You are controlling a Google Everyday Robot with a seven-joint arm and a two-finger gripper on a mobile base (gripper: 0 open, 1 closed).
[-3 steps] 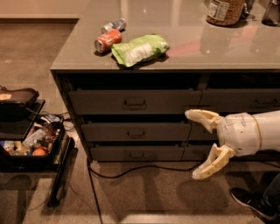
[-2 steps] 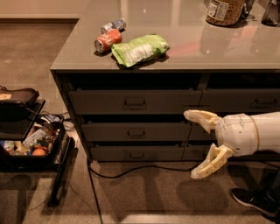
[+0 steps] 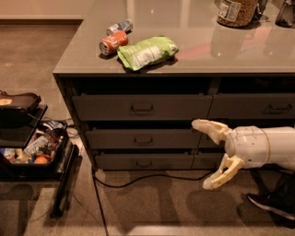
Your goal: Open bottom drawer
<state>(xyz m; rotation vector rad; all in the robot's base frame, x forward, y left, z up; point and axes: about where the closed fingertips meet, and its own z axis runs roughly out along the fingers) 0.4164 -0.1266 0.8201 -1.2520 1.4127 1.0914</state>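
Observation:
The bottom drawer is the slimmest grey front at the foot of the left column, closed flush, with a small dark loop handle in its middle. My gripper is open, its pale fingers spread wide, one fingertip level with the middle drawer and the other near the floor. It hovers to the right of the bottom drawer's handle, in front of the seam between the two columns, touching nothing.
A grey cabinet top carries a red can, a silver can, a green chip bag and a jar. A black cable trails on the floor. A cart of clutter stands left. A shoe rests lower right.
The gripper has edged slightly left toward the drawers; its fingers stay spread. The drawers have not moved.

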